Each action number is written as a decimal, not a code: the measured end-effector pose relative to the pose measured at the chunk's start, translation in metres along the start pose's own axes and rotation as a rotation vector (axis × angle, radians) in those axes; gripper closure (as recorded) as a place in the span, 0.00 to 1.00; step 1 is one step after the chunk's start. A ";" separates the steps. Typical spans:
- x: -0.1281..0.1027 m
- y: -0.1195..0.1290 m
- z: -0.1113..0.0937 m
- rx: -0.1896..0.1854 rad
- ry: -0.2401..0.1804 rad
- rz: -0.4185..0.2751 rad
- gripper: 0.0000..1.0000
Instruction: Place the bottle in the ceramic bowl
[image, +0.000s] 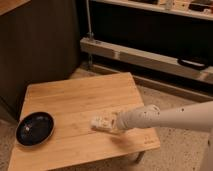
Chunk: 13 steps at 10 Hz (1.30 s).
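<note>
a robot's gripper (111, 122) meets a small pale bottle (96, 121) lying on its side toward the near edge of a low wooden table (80, 95). the white arm (165, 117) reaches in low, almost level with the tabletop, likely so it can take the bottle end-on. whether the gripper has hold of the bottle cannot be told. the black bowl (35, 128), where the bottle is meant to go, sits well apart at the table's left edge, still waiting.

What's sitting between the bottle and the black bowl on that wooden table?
Nothing: the camera view shows bare table between the bottle and the ceramic bowl. The gripper is at the bottle, on the side away from the bowl.
</note>
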 end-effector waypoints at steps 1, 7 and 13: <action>0.002 0.002 0.008 -0.014 -0.002 0.003 0.35; 0.011 0.020 0.043 -0.062 0.003 -0.015 0.52; 0.001 0.031 0.038 -0.095 -0.015 -0.061 1.00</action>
